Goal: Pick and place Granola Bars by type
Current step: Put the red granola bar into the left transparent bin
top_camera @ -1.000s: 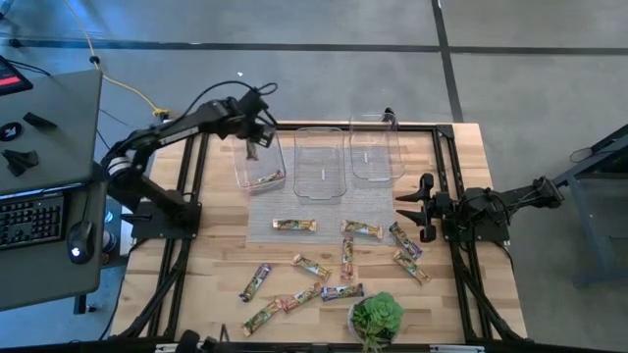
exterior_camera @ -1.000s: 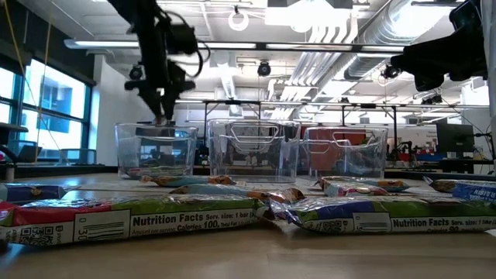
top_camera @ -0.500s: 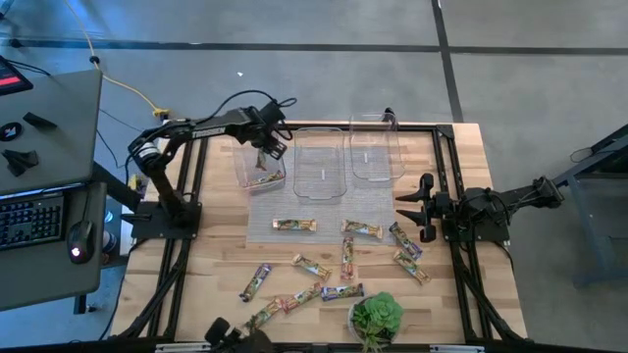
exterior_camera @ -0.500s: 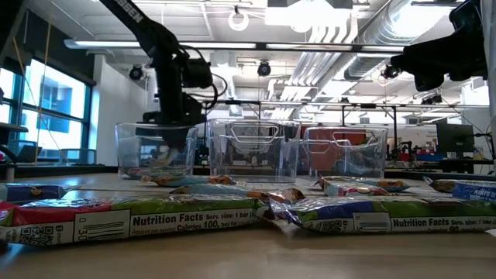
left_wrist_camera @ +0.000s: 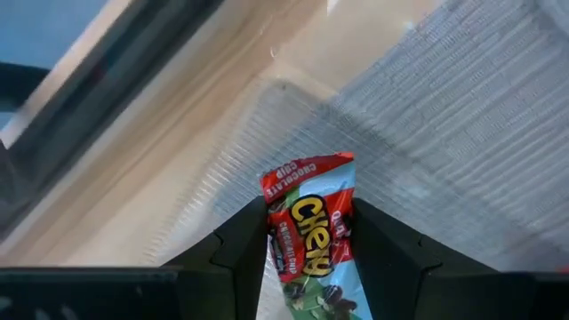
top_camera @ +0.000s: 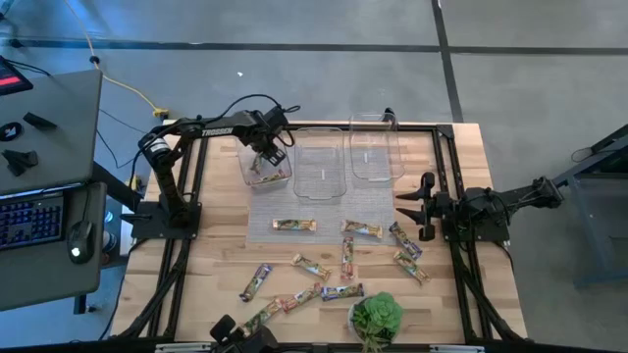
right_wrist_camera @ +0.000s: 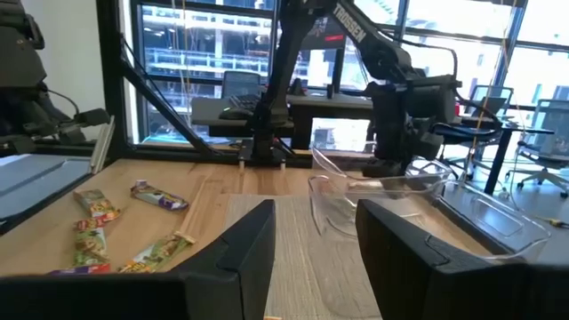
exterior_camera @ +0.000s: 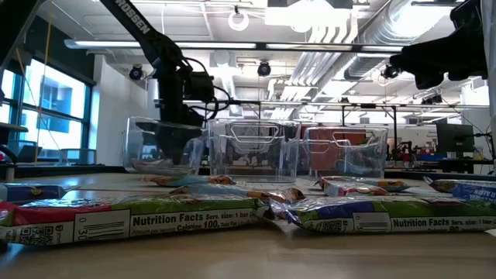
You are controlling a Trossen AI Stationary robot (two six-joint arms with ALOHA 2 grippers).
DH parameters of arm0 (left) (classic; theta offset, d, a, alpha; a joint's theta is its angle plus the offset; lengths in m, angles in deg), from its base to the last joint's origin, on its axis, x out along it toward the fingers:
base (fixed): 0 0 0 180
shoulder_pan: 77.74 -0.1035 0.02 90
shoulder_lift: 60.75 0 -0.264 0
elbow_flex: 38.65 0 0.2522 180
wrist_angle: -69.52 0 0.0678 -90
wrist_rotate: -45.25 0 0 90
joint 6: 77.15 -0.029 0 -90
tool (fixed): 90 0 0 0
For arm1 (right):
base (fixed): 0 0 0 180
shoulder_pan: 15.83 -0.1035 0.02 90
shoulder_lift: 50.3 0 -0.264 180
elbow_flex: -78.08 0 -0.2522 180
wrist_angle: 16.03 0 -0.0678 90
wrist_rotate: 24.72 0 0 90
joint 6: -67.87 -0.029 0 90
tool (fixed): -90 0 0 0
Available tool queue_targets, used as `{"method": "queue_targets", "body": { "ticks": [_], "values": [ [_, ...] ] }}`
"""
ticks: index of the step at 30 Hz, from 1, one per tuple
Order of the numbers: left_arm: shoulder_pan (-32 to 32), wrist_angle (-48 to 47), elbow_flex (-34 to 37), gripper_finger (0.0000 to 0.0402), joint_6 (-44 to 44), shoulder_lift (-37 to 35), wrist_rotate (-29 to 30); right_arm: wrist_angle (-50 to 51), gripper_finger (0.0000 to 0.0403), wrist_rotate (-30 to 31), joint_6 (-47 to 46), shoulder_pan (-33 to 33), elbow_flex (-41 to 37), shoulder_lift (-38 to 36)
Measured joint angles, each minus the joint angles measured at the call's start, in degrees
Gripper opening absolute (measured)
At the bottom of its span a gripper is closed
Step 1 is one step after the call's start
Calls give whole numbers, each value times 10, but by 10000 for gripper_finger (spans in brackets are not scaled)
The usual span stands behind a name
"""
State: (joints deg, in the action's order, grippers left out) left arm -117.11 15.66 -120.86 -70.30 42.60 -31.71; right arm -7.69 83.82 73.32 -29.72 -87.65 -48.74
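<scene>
The granola bars (top_camera: 343,257) are slim foil packets, likely light, a little bendy and slick, so a pinch across the narrow width near the middle should hold best; gripping an end risks the wrapper crumpling or sliding out. Most of them lie scattered on the table (top_camera: 216,270) on the near side of the three clear bins, between the bins and the potted plant (top_camera: 377,316).

The left claw (top_camera: 266,157) hangs inside the left bin (top_camera: 265,167), low over its floor. Its fingers (left_wrist_camera: 240,253) are narrowly apart and clamped on a red-wrapped bar (left_wrist_camera: 311,236), which sticks out ahead of the tips, one finger on each long edge. The bar is not yet let go; the bin looks tipped on the claw's side in the low view, so the claw may be pressing its wall.

The right claw (top_camera: 420,208) waits beside the right bin (top_camera: 374,149), over the table edge, fingers apart with nothing between them.
</scene>
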Motion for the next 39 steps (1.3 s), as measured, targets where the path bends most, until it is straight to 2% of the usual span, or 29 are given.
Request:
{"method": "queue_targets", "body": {
  "ticks": [5,12,19,22,30,39],
  "values": [
    [0,-2,0,145,0,0,-3,-25,145,6,5,0,0,0],
    [0,-2,0,145,0,0,-3,-60,145,120,8,0,0,0],
    [0,-2,0,145,-4,0,-4,-62,145,151,5,0,0,0],
    [0,-3,0,145,-5,0,-5,-64,145,155,6,0,0,0],
    [0,-3,0,145,-6,0,-23,-141,145,154,108,0,0,0],
    [0,-4,0,145,0,0,-22,-154,161,132,85,0,0,0]
  ]
}}
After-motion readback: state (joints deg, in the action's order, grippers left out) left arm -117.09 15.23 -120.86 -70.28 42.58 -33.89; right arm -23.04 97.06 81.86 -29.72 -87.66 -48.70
